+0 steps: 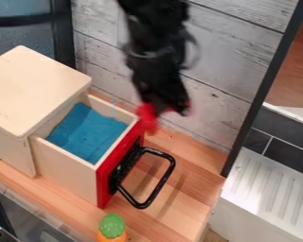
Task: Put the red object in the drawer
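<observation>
A pale wooden cabinet stands on the wood-grain counter, its blue-bottomed drawer open. Rightward, a green-and-orange toy sits near the front edge; the blurred gripper hangs before a whitewashed plank wall, the red object at its tip, grip impossible to tell. Far right lies a ribbed white panel.

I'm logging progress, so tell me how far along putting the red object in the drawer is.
Already done: the drawer is open, its blue bottom showing. Apparently in hand: the red object, at the gripper's lower end near the drawer front's far corner; the grip itself is unclear. Left, probably: getting it over the blue bottom and releasing it.
</observation>
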Controlling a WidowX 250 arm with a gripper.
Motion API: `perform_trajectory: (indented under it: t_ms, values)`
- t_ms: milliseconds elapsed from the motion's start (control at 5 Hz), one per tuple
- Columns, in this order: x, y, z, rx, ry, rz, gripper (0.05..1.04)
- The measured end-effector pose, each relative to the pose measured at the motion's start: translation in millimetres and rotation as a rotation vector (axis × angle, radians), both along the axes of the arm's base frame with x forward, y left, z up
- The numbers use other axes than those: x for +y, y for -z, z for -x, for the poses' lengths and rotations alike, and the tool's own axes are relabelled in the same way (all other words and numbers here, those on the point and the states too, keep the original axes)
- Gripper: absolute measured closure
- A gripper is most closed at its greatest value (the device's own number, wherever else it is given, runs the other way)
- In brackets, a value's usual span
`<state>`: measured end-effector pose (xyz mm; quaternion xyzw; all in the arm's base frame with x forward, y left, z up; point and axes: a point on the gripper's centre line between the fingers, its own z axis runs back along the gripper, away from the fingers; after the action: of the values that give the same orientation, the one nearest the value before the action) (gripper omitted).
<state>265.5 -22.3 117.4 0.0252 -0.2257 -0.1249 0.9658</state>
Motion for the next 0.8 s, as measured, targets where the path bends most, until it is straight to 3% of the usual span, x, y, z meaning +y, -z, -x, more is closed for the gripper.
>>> perform_trajectory:
  t_ms: [200,400,800]
  values:
    - [36.8,12.4,16.0,0.074,-0.129,-0.003,0.817]
    - [58.3,46.1,18.2,0.17,-0.172,-0.007,0.817]
    - [78.3,85.0,5.2,0.258,-0.217,-0.039,0.82]
